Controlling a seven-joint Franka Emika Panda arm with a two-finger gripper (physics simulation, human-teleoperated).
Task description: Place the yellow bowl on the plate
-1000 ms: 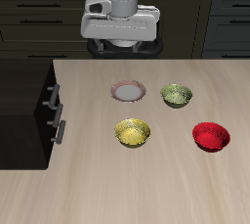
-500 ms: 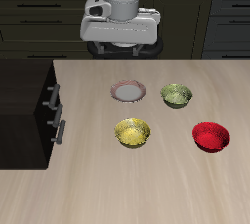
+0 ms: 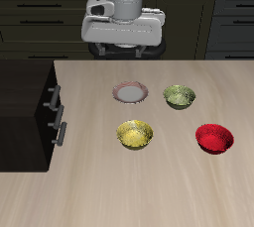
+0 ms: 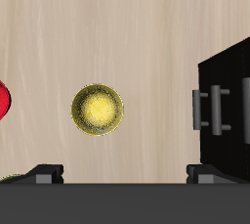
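The yellow bowl (image 3: 135,134) (image 4: 98,110) stands upright on the wooden table, nearer the front edge than the plate (image 3: 130,93). The plate is pale with a pinkish-red rim and holds nothing. My gripper (image 3: 121,45) (image 4: 125,172) hangs high above the table's back edge, behind the plate and well away from both. It is open: in the wrist view its two fingertips (image 4: 47,170) stand wide apart with nothing between them. That view does not show the plate.
An olive-green bowl (image 3: 179,96) sits beside the plate and a red bowl (image 3: 213,138) (image 4: 3,101) beside the yellow one. A black cabinet (image 3: 28,112) (image 4: 229,96) with handles fills the table's side next to the bowls.
The gripper has barely shifted, sinking very slightly. Bowls and plate have not moved.
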